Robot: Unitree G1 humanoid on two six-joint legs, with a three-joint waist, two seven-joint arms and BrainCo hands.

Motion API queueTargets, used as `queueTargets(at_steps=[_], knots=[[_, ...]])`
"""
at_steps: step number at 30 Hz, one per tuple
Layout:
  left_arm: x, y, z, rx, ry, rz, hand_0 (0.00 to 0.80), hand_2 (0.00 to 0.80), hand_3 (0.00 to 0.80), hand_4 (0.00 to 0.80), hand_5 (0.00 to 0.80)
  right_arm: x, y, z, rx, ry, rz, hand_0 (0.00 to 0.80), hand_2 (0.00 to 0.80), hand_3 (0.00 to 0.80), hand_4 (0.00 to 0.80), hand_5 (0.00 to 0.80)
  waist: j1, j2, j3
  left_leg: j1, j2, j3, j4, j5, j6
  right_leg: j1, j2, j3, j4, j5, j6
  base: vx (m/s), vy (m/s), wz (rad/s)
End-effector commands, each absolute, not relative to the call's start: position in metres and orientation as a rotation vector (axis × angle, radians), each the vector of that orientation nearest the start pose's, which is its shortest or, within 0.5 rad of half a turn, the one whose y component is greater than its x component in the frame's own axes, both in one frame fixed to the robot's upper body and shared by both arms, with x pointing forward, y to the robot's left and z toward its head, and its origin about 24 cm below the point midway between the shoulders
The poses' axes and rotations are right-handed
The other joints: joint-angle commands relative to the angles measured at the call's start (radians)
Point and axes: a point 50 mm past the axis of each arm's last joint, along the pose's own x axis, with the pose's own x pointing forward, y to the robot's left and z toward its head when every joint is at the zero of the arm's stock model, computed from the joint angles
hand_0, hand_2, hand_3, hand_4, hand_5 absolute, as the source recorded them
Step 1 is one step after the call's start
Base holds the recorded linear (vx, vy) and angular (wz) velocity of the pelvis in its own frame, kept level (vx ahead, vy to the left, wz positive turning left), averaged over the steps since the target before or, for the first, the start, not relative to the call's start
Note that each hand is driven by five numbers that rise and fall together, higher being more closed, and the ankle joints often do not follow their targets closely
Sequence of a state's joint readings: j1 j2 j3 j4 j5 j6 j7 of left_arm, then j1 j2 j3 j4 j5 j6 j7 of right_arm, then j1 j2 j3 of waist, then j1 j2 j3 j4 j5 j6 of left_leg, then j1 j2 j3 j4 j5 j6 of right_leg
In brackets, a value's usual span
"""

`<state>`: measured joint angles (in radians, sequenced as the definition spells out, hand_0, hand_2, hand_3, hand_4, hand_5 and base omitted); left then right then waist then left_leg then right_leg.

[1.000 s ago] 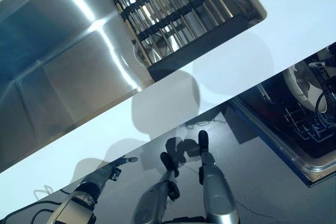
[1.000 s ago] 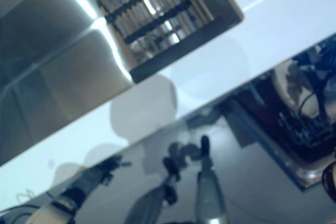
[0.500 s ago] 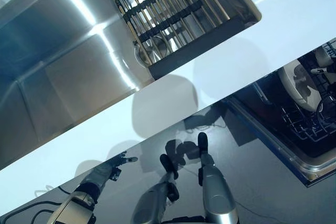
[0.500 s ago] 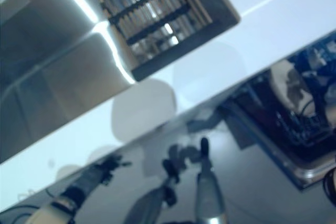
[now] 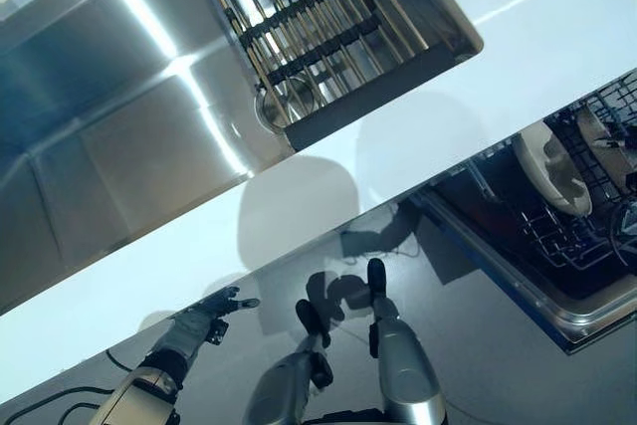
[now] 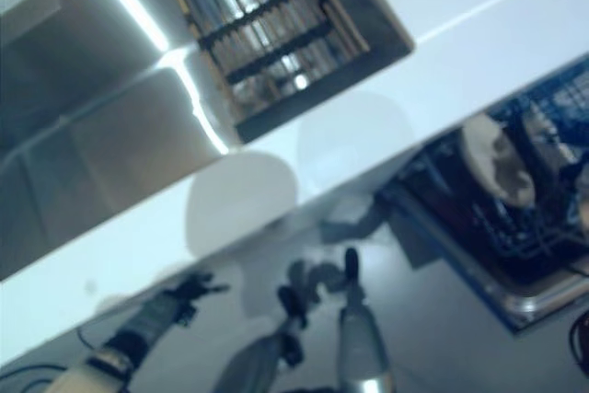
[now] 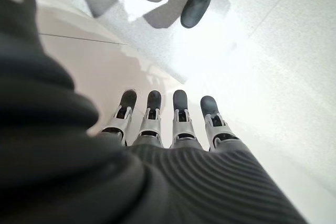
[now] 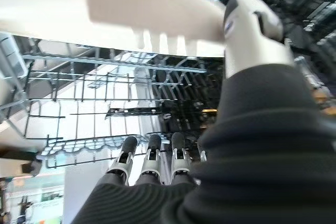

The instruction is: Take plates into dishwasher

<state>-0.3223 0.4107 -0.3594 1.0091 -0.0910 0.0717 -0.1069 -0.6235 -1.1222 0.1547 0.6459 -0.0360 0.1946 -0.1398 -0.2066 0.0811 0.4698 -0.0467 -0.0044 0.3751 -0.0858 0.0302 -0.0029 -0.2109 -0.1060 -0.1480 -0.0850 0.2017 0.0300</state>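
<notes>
A pale plate (image 5: 550,168) stands on edge in the dark wire rack (image 5: 587,236) of the open dishwasher at the right. In the right wrist view the plate (image 8: 157,9) fills the space close above my right hand (image 8: 152,161). Its fingers are straight and point into the rack (image 8: 105,103), and its thumb (image 8: 252,30) lies against the plate's edge. The right hand shows only at the far right edge of the eye views. My left hand (image 5: 199,320) hangs low at the lower left, below the counter, with straight fingers and nothing in it; it also shows in the left wrist view (image 7: 163,124).
A white counter (image 5: 428,136) runs across in front of me. Behind it is a steel sink (image 5: 129,146) with a dark slatted dish rack (image 5: 328,17). The dishwasher's lowered door (image 5: 518,276) juts out over the floor at the right. Another pale dish (image 5: 597,131) stands further back in the rack.
The camera has shifted, so more of the dishwasher rack and the plate now shows at the right. The left hand hangs where it was.
</notes>
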Motion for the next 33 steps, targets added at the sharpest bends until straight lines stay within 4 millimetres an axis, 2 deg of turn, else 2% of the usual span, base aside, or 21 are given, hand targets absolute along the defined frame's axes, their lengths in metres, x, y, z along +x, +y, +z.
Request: queueTargets(at_steps=[1,5,11,16,20,25,30,33], knots=[[0.241,0.262,-0.079,0.578,0.826,-0.124,0.0,0.0,0.0,0.0,0.0,0.289,-0.414,0.235,-1.043,0.076,-0.677,0.0,0.0,0.0,0.0,0.0,-0.005,-0.065,-0.093,0.035,0.031,-0.01,0.083,-0.124,-0.024,-0.096,0.04,0.004,0.149,-0.137,0.062,0.0,0.0,0.0],[0.237,0.267,-0.08,0.6,0.838,-0.118,0.0,0.0,0.0,0.0,0.0,0.284,-0.417,0.229,-1.012,0.066,-0.655,0.0,0.0,0.0,0.0,0.0,-0.002,-0.092,-0.103,0.041,0.034,-0.013,0.075,-0.12,-0.015,-0.081,0.046,0.011,0.146,-0.129,0.072,0.0,0.0,0.0],[0.23,0.272,-0.083,0.601,0.852,-0.111,0.0,0.0,0.0,0.0,0.0,0.281,-0.414,0.231,-0.89,0.002,-0.617,0.0,0.0,0.0,0.0,0.0,0.007,-0.104,-0.117,0.051,0.027,-0.02,0.069,-0.119,-0.006,-0.054,0.051,0.022,0.136,-0.126,0.08,-0.018,0.041,-0.03],[0.219,0.273,-0.089,0.586,0.867,-0.118,0.0,0.0,0.0,0.0,0.0,0.276,-0.415,0.235,-0.638,-0.121,-0.663,0.0,0.0,0.0,0.0,0.0,0.005,-0.107,-0.149,0.07,0.015,-0.033,0.063,-0.121,-0.001,-0.018,0.061,0.043,0.121,-0.129,0.082,0.008,0.095,-0.03],[0.214,0.271,-0.093,0.573,0.871,-0.125,0.0,0.0,0.0,0.0,0.0,0.266,-0.423,0.229,-0.486,-0.154,-0.725,0.0,0.0,0.0,0.0,0.0,-0.001,-0.106,-0.173,0.084,0.009,-0.035,0.059,-0.124,0.001,0.006,0.066,0.055,0.111,-0.13,0.084,0.015,0.105,-0.02],[0.208,0.27,-0.097,0.552,0.88,-0.133,0.0,0.0,0.0,0.0,0.0,0.243,-0.439,0.201,-0.253,-0.168,-0.822,0.0,0.0,0.0,0.0,0.0,-0.022,-0.104,-0.213,0.112,0.002,-0.027,0.048,-0.125,0.006,0.048,0.072,0.072,0.09,-0.128,0.087,0.007,0.114,-0.02],[0.208,0.273,-0.096,0.543,0.881,-0.129,0.0,0.0,0.0,0.0,0.0,0.227,-0.447,0.178,-0.148,-0.173,-0.874,0.0,0.0,0.0,0.0,0.0,-0.037,-0.101,-0.236,0.132,-0.002,-0.016,0.041,-0.126,0.01,0.069,0.076,0.09,0.079,-0.125,0.089,0.012,0.086,-0.09],[0.216,0.276,-0.09,0.542,0.871,-0.117,0.0,0.0,0.0,0.0,0.0,0.217,-0.449,0.15,-0.023,-0.139,-0.916,0.0,0.0,0.0,0.0,0.0,-0.055,-0.096,-0.249,0.143,-0.005,-0.008,0.037,-0.128,0.017,0.076,0.077,0.113,0.082,-0.125,0.091,-0.031,0.079,-0.06]])
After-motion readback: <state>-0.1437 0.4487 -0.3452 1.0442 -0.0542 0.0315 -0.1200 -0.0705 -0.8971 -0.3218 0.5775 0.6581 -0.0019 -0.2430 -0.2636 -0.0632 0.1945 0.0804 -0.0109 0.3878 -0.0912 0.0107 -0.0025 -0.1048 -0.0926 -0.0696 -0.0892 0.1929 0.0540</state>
